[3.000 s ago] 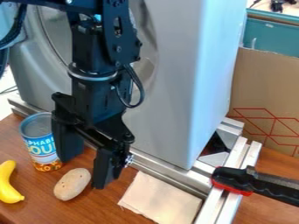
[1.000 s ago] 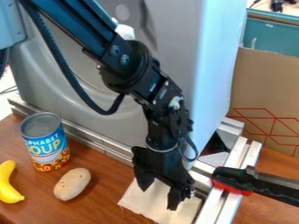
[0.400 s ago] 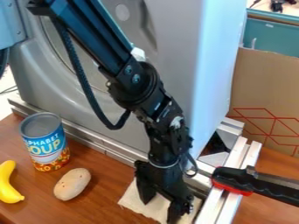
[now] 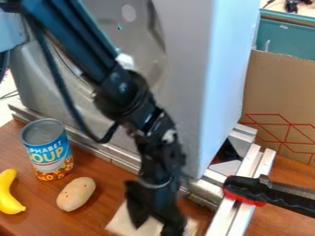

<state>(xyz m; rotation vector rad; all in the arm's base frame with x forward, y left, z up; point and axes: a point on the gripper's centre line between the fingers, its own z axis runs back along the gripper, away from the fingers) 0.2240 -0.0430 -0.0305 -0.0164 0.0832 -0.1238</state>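
Note:
The black gripper hangs low near the bottom edge, right of centre, with its two fingers apart. Both fingers come down over a pale cloth, which lies flat on the wooden table and is partly covered by them. A tan potato-like object rests to the left of the gripper, apart from it. Behind the potato, a blue-labelled soup can stands upright. At the left edge lies a yellow banana.
A large grey machine panel rises behind the work area, with a metal rail along its foot. Metal bars and a black-and-red handled tool are at the right, before a cardboard sheet.
From over the can and potato, the gripper has moved right to the cloth and lower, then back left a little. The cloth has shifted left and toward the front with it.

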